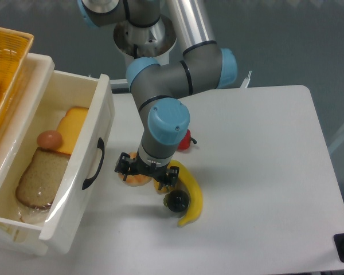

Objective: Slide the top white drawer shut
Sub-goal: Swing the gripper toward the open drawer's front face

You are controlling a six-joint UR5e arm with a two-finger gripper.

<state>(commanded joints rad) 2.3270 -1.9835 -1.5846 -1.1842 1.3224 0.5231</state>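
The top white drawer [97, 134] stands pulled out at the left, its front panel facing right with a curved black handle [94, 164]. Inside lie a slice of bread [40, 177], an egg-like brown ball [49, 138] and an orange cheese wedge [73, 127]. My gripper [147, 172] hangs low over the table just right of the drawer front, a short gap from the handle. Its fingers point down and are spread wide open.
On the table under and beside the gripper lie a pastry ring [136, 178], a banana [192, 195], a dark round fruit [176, 200] and a red item [183, 141]. A woven yellow basket [8, 69] sits on top of the cabinet at the far left.
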